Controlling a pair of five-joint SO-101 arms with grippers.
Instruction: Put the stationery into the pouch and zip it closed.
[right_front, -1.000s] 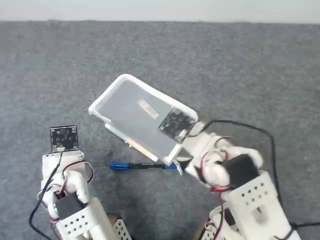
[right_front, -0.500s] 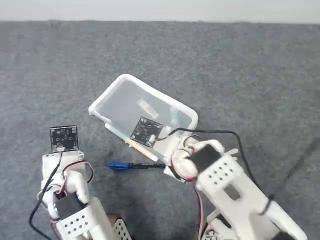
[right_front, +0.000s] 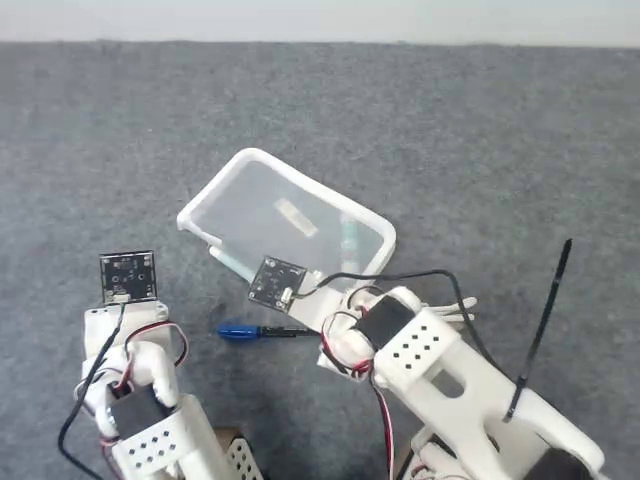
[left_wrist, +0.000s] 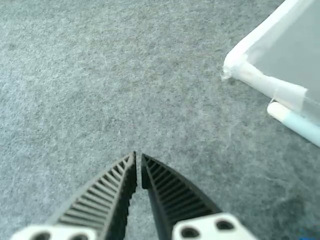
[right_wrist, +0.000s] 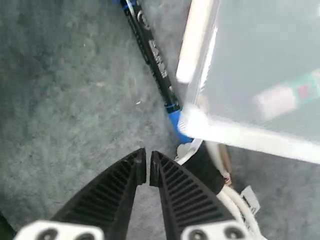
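The job looks only partly done; the see-through pouch (right_front: 285, 235) lies flat on the grey mat (right_front: 480, 140), and a little green and white thing (right_front: 348, 236) shows through its side, so I think some stationery is already in; a blue pen (right_front: 265, 331) lies out on the mat just beside the pouch's near long edge, with one end by the pouch's near corner; a pale stick (right_front: 285, 298), maybe a pencil, lies right along that same edge and touches the pouch, and I cannot tell if any of it is inside; so at least the pen has to go in, and then the zip has to be pulled; I cannot see if the zip is open or closed from here. The right gripper (right_wrist: 148, 167) hangs low just off the pouch's near corner, close to the blue end of the pen; its two fingers are pressed almost together and there is nothing between them, so it would have to spread them before it can take the pen. The left gripper (left_wrist: 138, 167) is farther from the pouch, off another corner, over bare mat; its fingers are pressed together too and hold nothing. The pen is thin and round, so it may roll when it is pinched.
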